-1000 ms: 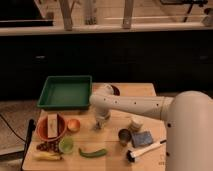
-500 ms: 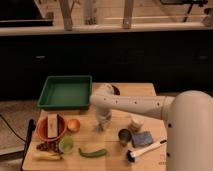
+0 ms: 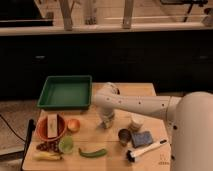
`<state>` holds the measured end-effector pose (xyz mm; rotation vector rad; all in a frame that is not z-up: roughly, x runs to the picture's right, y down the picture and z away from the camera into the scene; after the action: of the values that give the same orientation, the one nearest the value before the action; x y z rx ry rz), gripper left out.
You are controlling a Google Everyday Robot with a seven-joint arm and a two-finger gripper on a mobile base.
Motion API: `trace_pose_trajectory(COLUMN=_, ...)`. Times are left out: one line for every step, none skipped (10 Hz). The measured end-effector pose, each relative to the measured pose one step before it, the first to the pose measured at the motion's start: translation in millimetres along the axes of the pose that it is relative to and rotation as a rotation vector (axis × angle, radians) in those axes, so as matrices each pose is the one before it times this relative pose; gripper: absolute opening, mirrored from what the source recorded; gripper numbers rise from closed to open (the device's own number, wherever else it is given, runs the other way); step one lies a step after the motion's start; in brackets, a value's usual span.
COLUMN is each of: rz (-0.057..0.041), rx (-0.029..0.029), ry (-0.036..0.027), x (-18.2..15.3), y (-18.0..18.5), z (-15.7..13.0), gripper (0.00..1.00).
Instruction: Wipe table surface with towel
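The light tan wooden table surface [image 3: 90, 134] fills the lower middle of the camera view. My white arm reaches in from the right, and my gripper [image 3: 106, 121] points straight down at the middle of the table, just in front of the green tray. A small pale grey patch at its tip, low against the wood, looks like the towel [image 3: 106, 124]; the gripper hides most of it.
A green tray [image 3: 65, 92] lies at the back left. A red bowl [image 3: 51, 128], an orange [image 3: 73, 125], a lime [image 3: 66, 145], a green pepper [image 3: 92, 151] and a banana [image 3: 47, 156] sit front left. A pale cup [image 3: 136, 121], dark cup [image 3: 124, 136], blue-grey sponge [image 3: 142, 138] and brush [image 3: 145, 150] sit front right.
My arm and gripper have shifted slightly to the right over the table. The other things have not moved.
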<state>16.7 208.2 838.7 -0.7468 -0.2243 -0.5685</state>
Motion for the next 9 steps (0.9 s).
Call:
trace_pose_trajectory(rz=0.00091, rx=0.00804, ry=0.00501, x=5.83, y=-7.4, z=-1.38, gripper=0.0)
trace_pose_trajectory(rz=-0.00581, rx=0.00704, ry=0.00368, x=3.72, y=-8.43, z=-0.38, gripper=0.0)
trace_pose_trajectory(rz=-0.01157, rx=0.00003, ry=0.00218, x=0.74, y=-7.33, z=-0.4, gripper=0.0)
trace_pose_trajectory(rz=-0.0212, rx=0.00075, ry=-0.00167, x=-3.93, y=-9.42, z=-0.09, gripper=0.0)
trace_pose_trajectory(rz=-0.0176, rx=-0.00157, ry=-0.00137, x=-4.99, y=-5.91, z=0.37, gripper=0.0)
trace_pose_trajectory(rz=-0.02082, rx=0.00174, ry=-0.00548, x=-5.88, y=-6.01, z=0.16, gripper=0.0)
trace_pose_trajectory(rz=-0.03163, rx=0.00298, ry=-0.01054, x=-9.61, y=-6.69, z=0.03, gripper=0.0)
trace_pose_trajectory(rz=-0.02332, rx=0.00098, ry=-0.00772, x=-8.14, y=-2.4, z=0.01, gripper=0.0)
trace_pose_trajectory(rz=-0.02936, rx=0.00284, ry=-0.00949, x=-13.29, y=-1.88, z=0.76, gripper=0.0)
